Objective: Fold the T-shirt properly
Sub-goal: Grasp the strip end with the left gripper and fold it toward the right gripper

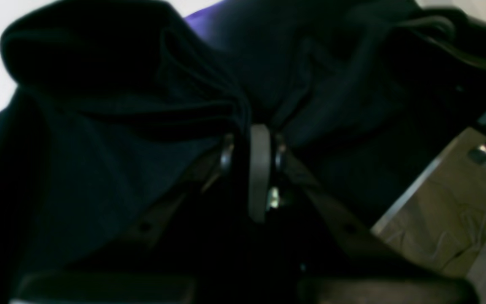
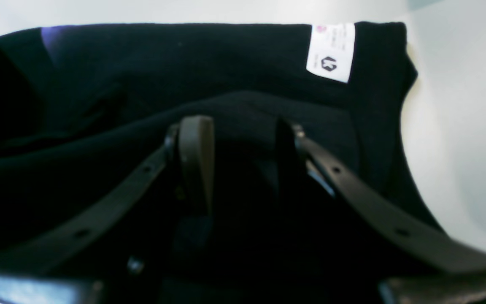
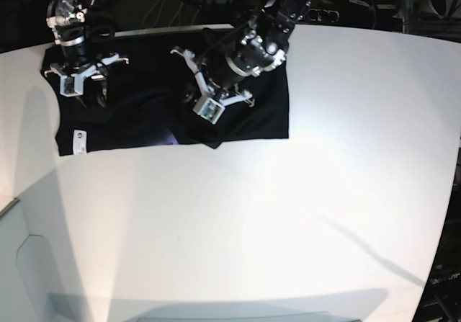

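Between left gripper [image 1: 260, 143] jaws, T-shirt [image 3: 144, 113] fold pinched; right gripper [image 2: 238, 139] jaws agape above cloth.

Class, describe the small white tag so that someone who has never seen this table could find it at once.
Start at the white table and find the black T-shirt spread at its far edge. Follow the shirt's near hem to the corner by the right gripper. The white tag is the only pale patch on the dark cloth.
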You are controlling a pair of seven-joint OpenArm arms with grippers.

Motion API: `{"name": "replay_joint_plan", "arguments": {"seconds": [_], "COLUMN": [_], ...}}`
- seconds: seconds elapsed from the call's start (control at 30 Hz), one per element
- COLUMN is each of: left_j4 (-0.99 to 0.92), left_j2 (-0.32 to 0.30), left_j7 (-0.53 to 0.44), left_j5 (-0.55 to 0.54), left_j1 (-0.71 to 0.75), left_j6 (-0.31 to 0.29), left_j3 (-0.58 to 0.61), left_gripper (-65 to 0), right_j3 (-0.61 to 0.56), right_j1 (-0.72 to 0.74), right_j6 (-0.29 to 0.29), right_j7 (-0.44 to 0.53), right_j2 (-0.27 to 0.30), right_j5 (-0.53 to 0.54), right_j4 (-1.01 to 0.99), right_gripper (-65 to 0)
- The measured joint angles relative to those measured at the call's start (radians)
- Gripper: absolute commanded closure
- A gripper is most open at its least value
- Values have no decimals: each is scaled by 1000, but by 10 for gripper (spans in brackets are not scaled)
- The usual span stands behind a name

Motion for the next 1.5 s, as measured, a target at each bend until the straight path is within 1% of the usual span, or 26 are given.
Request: {"name": "replay_joint_plan", "arguments": {"seconds": [0.17, 0.2, 0.23, 0.3, 0.4, 0.47, 0.5, 0.67, 0.73, 0.8, 0.87, 0.97, 1.07, 1.13, 1.2, 1.33, 1.5], "left_j4": [0, 0, 0, 0, 5, 40, 61, 161, 185, 195, 194, 194, 194, 187, 159, 86, -4], "left_j2": [-8, -8, -8, -8, -8, -8, -8, -11, -63, -113, -138, -138, -130, -128, -130, -132, -127], "left_j7": [1, 0, 0, 0, -1, 0, -2, -20, -14, -8, 0, -4, -4, -4, -6, -1, 0], "left_j5": [4, 4, 4, 4, 0, 1, -3, -7, -16, -11, -7, -4, -4, -6, -3, -9, -4], "left_j1": [-7, -7, -7, -8, -5, 2, 2, 17, 43, 88, 116, 140, 142, 139, 128, 69, -36], "left_j6": [0, 0, 0, 0, 0, 0, 1, 0, -2, -4, -1, 0, 0, -4, 1, -3, -1], "left_j3": [22, 23, 22, 22, 22, 22, 22, 15, -1, -45, -105, -195, -218, -203, -152, 2, 148], "left_gripper": [-2, -11, -35, -126, -308, -375, -386, -388, -388, -388, -388, -388, -388, -388, -388, -388, -388], "right_j3": [0, 0, 0, 0, 0, 0, 0, 0, 0, 2, 2, 0, 1, 1, 1, 1, 2], "right_j1": [0, 0, 0, 0, 0, 0, 0, 0, 0, 6, 16, 22, 18, 20, 20, 19, 20], "right_j6": [0, 0, 0, 0, 0, 0, 0, 0, 0, 0, 0, 0, 0, 0, 0, 0, 0], "right_j7": [0, 1, 1, 0, 1, 0, 0, 1, 0, -1, -2, 2, 0, -1, 0, -1, 1], "right_j2": [-1, 0, 0, 0, -1, 0, 0, -1, 0, 0, 0, -1, -1, -1, -1, -3, 2], "right_j5": [0, 0, 0, 0, 0, 0, 0, 0, 0, 0, 0, 0, 0, 0, 0, 0, 0], "right_j4": [0, 0, 0, 0, 0, 0, 0, 0, 0, 0, 0, 0, 0, 0, 0, 0, 0], "right_gripper": [-252, -252, -252, -252, -252, -252, -252, -252, -252, -252, -252, -252, -252, -252, -252, -252, -252]}}
